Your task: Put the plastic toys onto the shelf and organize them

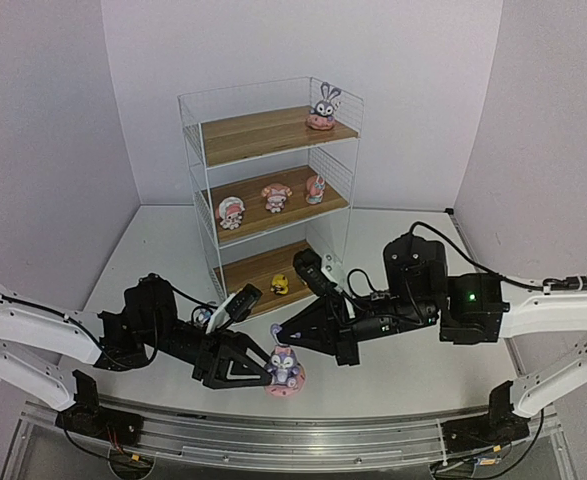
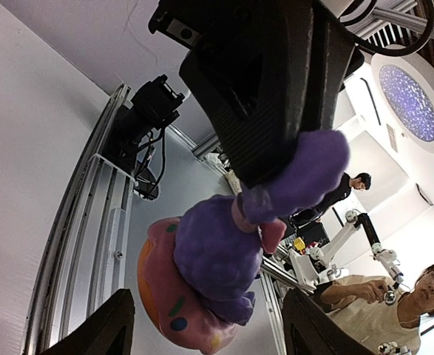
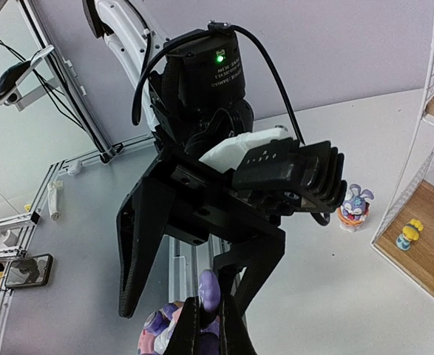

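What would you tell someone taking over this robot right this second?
Right gripper: shut on an ear of the purple bunny, raised near the table's front edge.
Left gripper: open, its fingers either side of that bunny.
Done, on the shelf: top-board bunny, three middle-board figures, at least two small bottom-board figures.
Left: shelve the held bunny and the small table bunny beside the shelf.

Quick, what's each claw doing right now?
Left gripper: open, jaws either side of the purple bunny.
Right gripper: shut on the purple bunny's ear.
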Robot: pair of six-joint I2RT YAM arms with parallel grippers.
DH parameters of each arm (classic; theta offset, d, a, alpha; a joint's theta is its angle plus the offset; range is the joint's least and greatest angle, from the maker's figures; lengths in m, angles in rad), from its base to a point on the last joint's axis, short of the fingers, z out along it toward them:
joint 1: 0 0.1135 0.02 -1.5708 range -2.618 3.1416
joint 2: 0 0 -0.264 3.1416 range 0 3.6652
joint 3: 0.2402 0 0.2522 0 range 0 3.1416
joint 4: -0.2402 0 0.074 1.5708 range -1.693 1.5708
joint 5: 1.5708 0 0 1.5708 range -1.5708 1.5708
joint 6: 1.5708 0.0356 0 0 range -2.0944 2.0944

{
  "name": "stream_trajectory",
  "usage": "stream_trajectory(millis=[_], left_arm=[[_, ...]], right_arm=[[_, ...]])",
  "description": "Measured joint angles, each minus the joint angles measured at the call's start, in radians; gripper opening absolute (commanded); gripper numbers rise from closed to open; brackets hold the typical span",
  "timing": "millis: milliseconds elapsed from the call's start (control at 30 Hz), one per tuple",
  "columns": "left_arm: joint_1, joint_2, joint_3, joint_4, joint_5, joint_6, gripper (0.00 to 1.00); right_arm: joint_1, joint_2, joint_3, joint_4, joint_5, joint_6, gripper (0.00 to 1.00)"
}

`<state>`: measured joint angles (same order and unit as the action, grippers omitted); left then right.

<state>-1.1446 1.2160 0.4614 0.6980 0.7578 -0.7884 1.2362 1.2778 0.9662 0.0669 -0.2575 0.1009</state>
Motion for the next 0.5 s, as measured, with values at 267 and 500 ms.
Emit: stream_trajectory(millis=[267,500], left_arm=[[0.001,0.020,0.000,0.019,0.037,-0.023,0.23],[0.005,0.020,0.002,0.010,0.050,-0.036,0.00]], right_arm=[[0.000,0.002,0.018,0.010,0.023,-0.050,0.00],[0.004,0.005,0.035,0.029,0.012,-0.079,0.05]])
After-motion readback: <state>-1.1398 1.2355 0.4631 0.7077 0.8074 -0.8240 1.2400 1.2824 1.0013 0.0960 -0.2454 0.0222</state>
